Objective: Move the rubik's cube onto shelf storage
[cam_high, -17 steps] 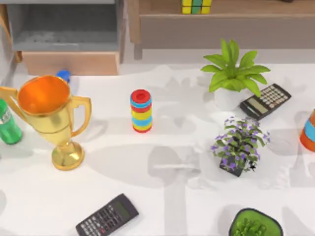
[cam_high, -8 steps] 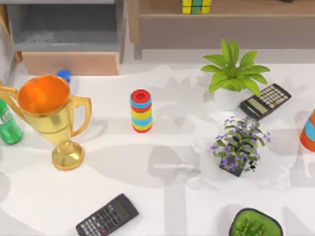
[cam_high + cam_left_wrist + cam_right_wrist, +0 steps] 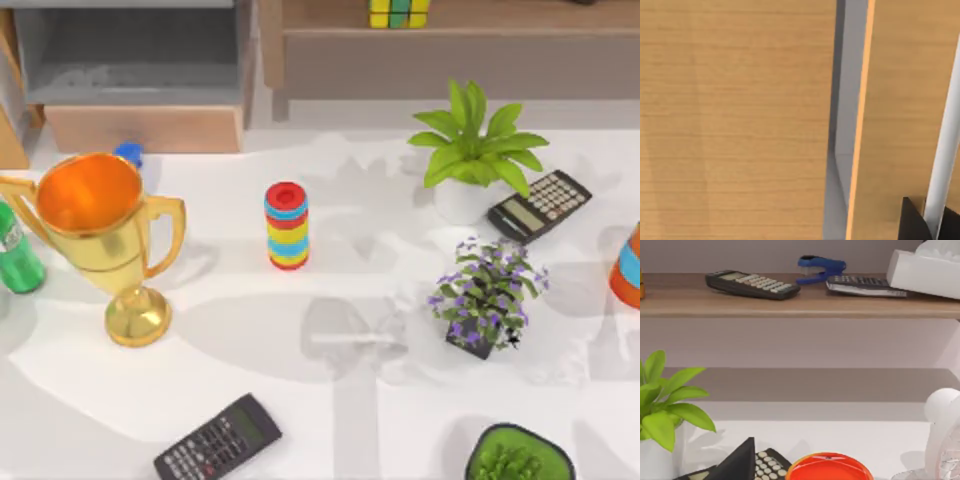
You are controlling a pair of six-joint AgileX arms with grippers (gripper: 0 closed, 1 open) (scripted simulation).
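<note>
1. The yellow-and-green tiled rubik's cube [image 3: 399,12] sits on the long light-wood shelf storage [image 3: 470,20] board, at the table's far edge.
2. I cannot tell either gripper's finger state.
3. I judge placement done; withdrawing should avoid nudging the cube.

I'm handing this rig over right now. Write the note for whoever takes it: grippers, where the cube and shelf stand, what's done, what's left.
Grippers: whether either gripper is open or shut cannot be told. The left wrist view looks close at a light-wood panel. The right wrist view faces the shelf board over the green plant and a calculator.
Things: the rubik's cube sits on the long board of the shelf storage, at the top view's upper edge, with nothing gripping it.
Done: the cube appears placed on the shelf.
Left: probably to finish closing the light-wood cabinet door by its handle and park both arms.
</note>
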